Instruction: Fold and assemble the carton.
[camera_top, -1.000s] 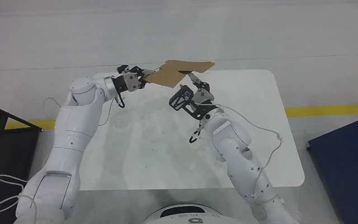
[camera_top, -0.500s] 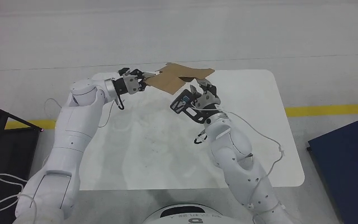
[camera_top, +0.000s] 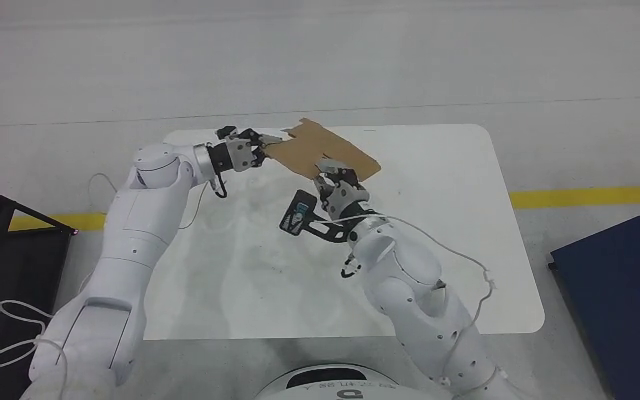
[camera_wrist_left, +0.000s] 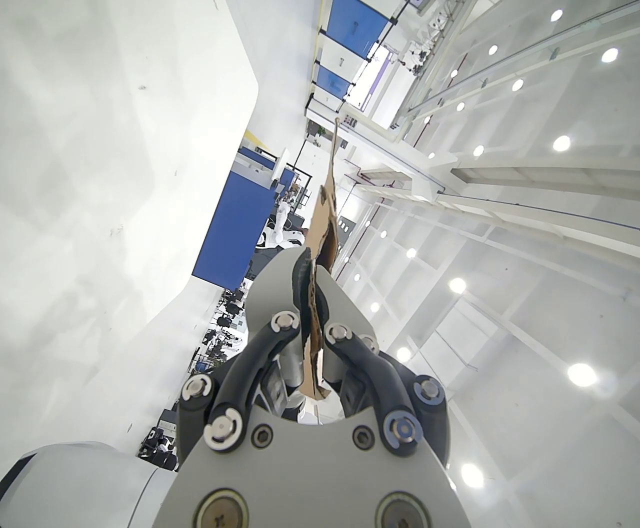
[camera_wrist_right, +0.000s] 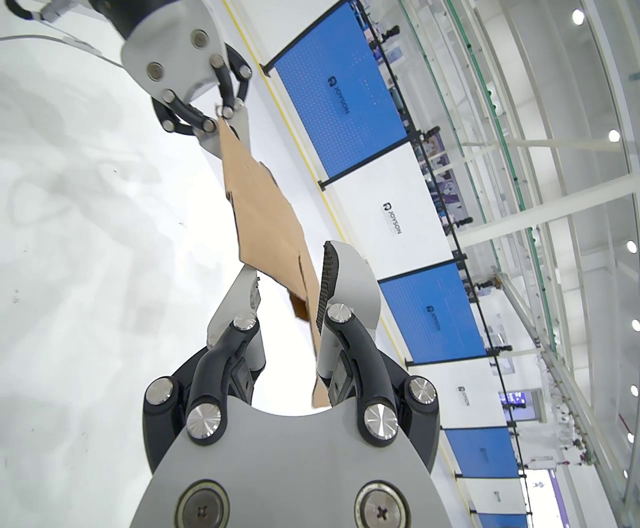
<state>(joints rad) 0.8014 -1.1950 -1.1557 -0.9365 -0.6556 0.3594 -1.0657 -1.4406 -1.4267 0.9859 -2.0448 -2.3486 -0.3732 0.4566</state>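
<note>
A flat brown carton (camera_top: 325, 150) is held in the air over the far middle of the white table (camera_top: 460, 230). My left gripper (camera_top: 255, 150) is shut on its left edge; in the left wrist view the carton (camera_wrist_left: 322, 220) stands edge-on, pinched in the left gripper (camera_wrist_left: 312, 285). My right gripper (camera_top: 330, 175) is at the carton's near edge, open. In the right wrist view the carton (camera_wrist_right: 265, 215) passes between the spread fingers of the right gripper (camera_wrist_right: 290, 260), lying close against one finger (camera_wrist_right: 345, 280). The left gripper (camera_wrist_right: 220, 120) shows at the sheet's far end.
The table has rounded corners and bare white surface on all sides of the arms. A blue panel (camera_top: 605, 275) stands on the floor to the right, and a dark frame (camera_top: 25, 240) to the left. A yellow floor line (camera_top: 575, 197) runs behind the table.
The right gripper has drawn back toward the robot, staying at the carton's near edge. The carton has turned, its near edge now lower and closer. The left gripper keeps its hold.
</note>
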